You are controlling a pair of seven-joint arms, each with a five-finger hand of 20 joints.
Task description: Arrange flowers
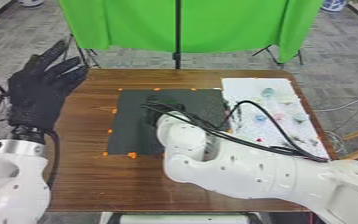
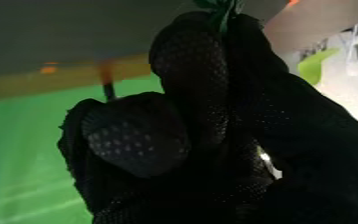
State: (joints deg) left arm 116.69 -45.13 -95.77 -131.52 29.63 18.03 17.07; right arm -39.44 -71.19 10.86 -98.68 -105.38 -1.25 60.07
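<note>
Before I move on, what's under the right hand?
Dark mat surrounds the right hand. Directly beneath, the hand and white arm cover the view, so I can't tell.

mat on table, sheet just right

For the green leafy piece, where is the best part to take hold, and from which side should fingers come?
Probably best is a light pinch on the narrow end of the green leafy piece, coming from the side where the right hand is: it tapers towards that hand, while its leaves spread out the other way.
</note>
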